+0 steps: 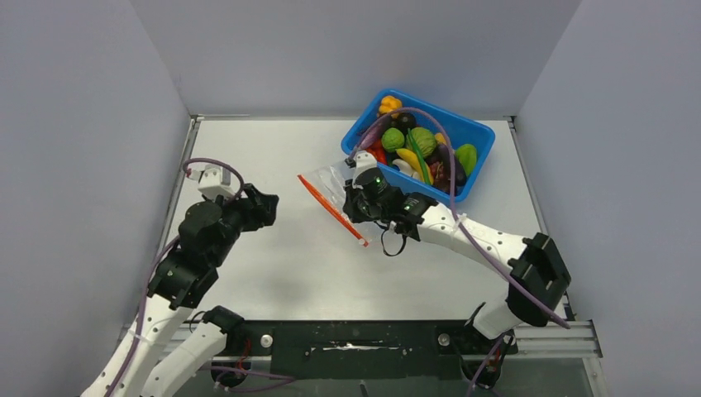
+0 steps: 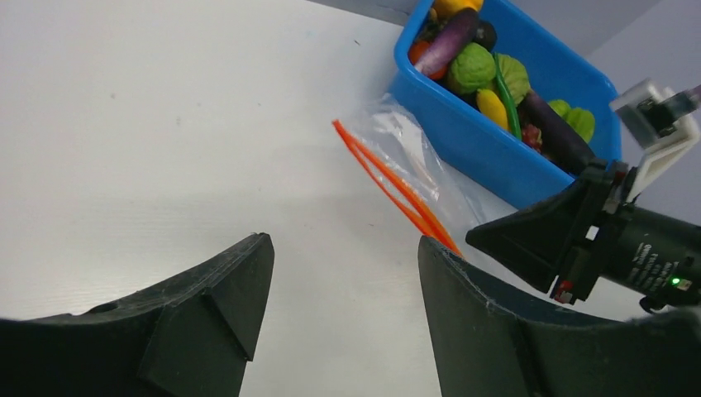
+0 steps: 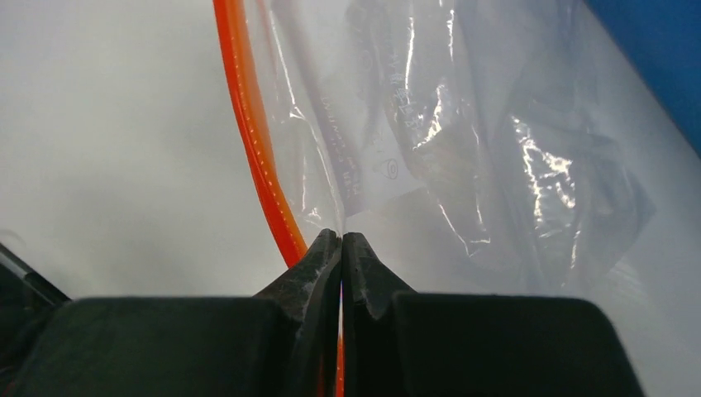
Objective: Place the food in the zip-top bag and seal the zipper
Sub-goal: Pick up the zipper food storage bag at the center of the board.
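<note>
The clear zip-top bag [image 1: 324,184] is held up over the white table just left of the blue bin, with its red-orange zipper [image 1: 333,211] along the edge that faces the left arm. My right gripper [image 3: 341,237] is shut on the bag's film beside the zipper [image 3: 252,141], and orange shows between its jaws. The bag [image 3: 430,124] looks empty and crinkled. The food [image 1: 417,147], toy fruits and vegetables, fills the bin. My left gripper [image 2: 343,248] stands open over bare table, left of the zipper [image 2: 388,178], holding nothing.
The blue bin [image 1: 488,136] stands at the back right of the table, tight against the bag. Grey walls close in the table on the left, right and back. The right arm's purple cable arcs over the bin.
</note>
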Controlling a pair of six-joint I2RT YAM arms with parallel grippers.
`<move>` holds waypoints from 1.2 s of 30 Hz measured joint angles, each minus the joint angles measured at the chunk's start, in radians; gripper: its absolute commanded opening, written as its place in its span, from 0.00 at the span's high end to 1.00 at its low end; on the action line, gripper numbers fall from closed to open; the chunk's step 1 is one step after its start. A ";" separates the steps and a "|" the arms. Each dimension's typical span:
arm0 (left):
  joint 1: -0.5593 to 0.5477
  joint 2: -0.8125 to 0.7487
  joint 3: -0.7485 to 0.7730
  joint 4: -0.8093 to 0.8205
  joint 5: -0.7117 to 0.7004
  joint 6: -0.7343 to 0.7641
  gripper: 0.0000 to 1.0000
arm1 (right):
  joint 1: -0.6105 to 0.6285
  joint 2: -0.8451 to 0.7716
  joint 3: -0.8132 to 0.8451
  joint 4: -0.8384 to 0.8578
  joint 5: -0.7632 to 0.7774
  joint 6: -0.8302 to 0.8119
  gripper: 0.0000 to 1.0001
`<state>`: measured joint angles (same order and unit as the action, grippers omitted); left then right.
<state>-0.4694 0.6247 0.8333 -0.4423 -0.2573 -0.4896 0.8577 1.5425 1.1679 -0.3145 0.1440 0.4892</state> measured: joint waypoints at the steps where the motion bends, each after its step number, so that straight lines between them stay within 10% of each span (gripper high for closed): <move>1: 0.000 0.014 -0.006 0.006 0.029 -0.009 0.41 | -0.001 -0.023 -0.006 0.010 -0.006 0.010 1.00; 17: 0.000 0.018 -0.198 0.455 0.458 -0.360 0.52 | -0.032 -0.413 -0.274 0.337 -0.098 0.203 1.00; 36: 0.000 0.332 -0.346 0.926 0.602 -0.719 0.69 | -0.032 -0.440 -0.406 0.459 -0.228 0.172 1.00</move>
<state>-0.4694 0.9565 0.4877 0.4839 0.3450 -1.2083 0.8253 1.1027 0.7620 0.1440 -0.0837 0.6617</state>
